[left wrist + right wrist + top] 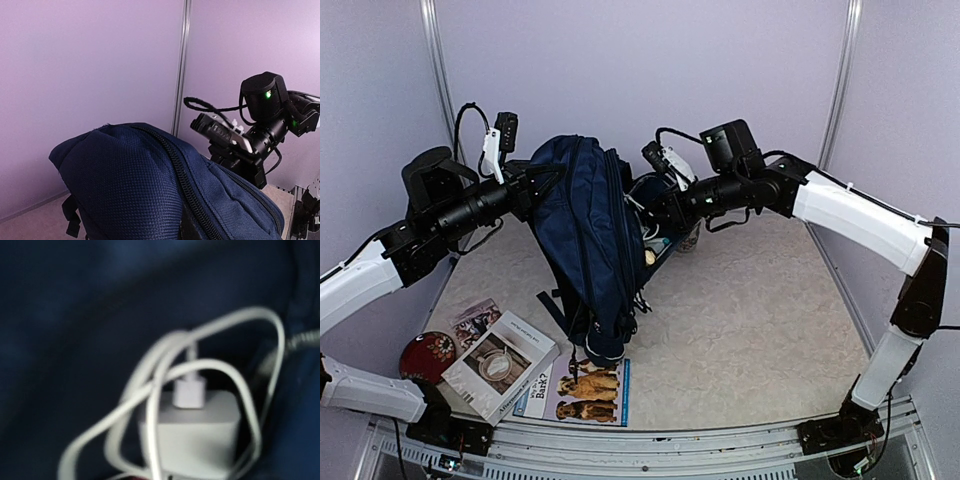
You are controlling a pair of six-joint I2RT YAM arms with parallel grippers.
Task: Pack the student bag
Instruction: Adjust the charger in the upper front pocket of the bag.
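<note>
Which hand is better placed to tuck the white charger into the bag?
The right hand sits at the student bag's opening, charger close before its camera; the left hand props the bag.

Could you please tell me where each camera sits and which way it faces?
Top external: above, behind the bases, looking down on the table; left arm and right arm flank the student bag.
Left wrist: looks across the bag's top at the right arm's wrist; own fingers unseen.
Right wrist: close on a white charger against blue fabric; own fingers unseen.
Shared: first two show bag and right arm.
</note>
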